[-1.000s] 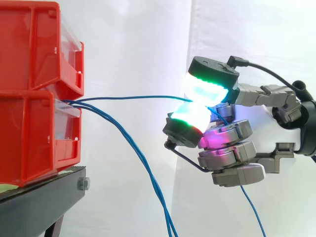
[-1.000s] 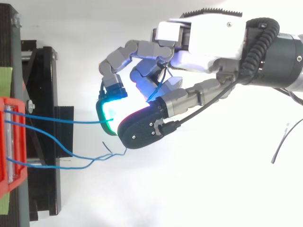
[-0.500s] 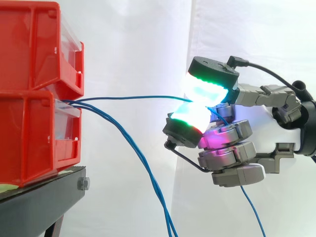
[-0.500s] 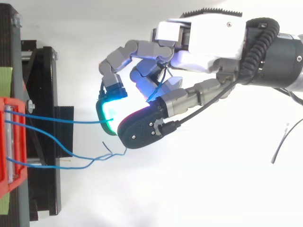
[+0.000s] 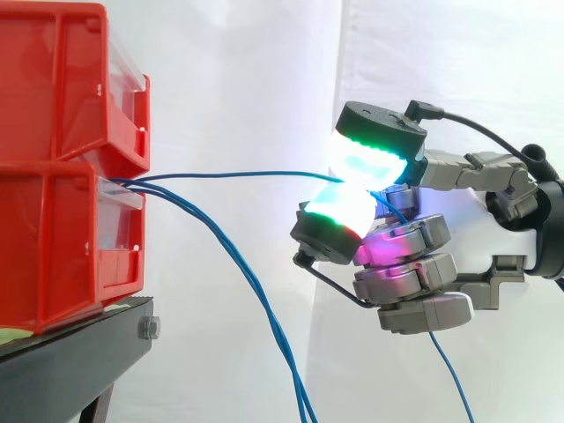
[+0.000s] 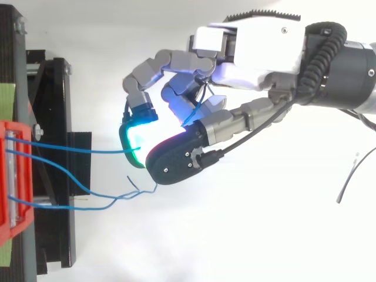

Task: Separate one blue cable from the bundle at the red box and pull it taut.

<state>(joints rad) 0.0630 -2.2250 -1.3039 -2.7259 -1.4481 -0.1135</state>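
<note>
Robot hand (image 6: 258, 53), rounded glowing pads (image 5: 366, 159) pinching thin blue cable (image 5: 229, 174) — glossy red box (image 5: 53, 238)

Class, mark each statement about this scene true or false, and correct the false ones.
1. The robot hand pinches one blue cable between two glowing pads. True.
2. That cable sags well below the stand. False: it runs almost level from the bin to the robot hand.
3. The cables come out of the upper bin. False: they leave the front of the lower bin.
4. The other cables hang down, clear of the robot hand. True.
5. The red bins are stacked on a black stand. True.
</note>
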